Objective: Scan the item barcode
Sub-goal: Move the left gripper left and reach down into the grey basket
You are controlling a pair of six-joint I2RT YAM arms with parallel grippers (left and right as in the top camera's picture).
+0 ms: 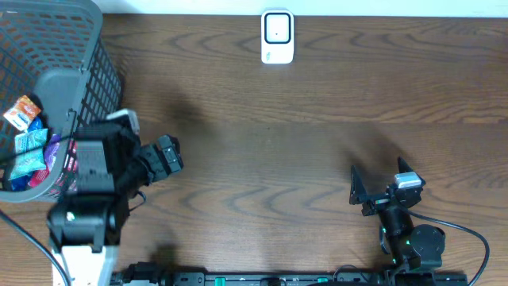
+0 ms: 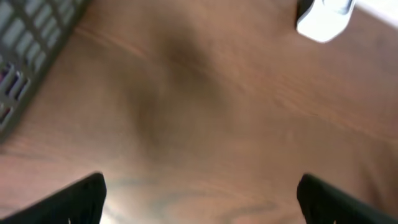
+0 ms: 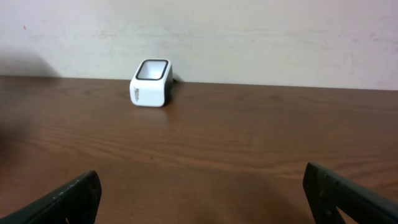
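Observation:
The white barcode scanner [image 1: 277,36] stands at the far middle edge of the table; it shows at the blurred top right of the left wrist view as the scanner [image 2: 323,18] and near the wall as the scanner [image 3: 151,83]. Several snack packets [image 1: 28,141] lie in the grey mesh basket [image 1: 83,78] at the far left. My left gripper [image 1: 176,153] is open beside the basket, over bare wood, its jaws [image 2: 202,202] holding nothing. My right gripper [image 1: 359,191] stands open and empty at the near right, and its fingertips [image 3: 68,199] frame bare table.
The basket wall [image 2: 25,37] fills the upper left corner of the left wrist view. A pale wall [image 3: 249,37] runs behind the table's far edge. Dark wood table [image 1: 270,151] stretches between the two arms.

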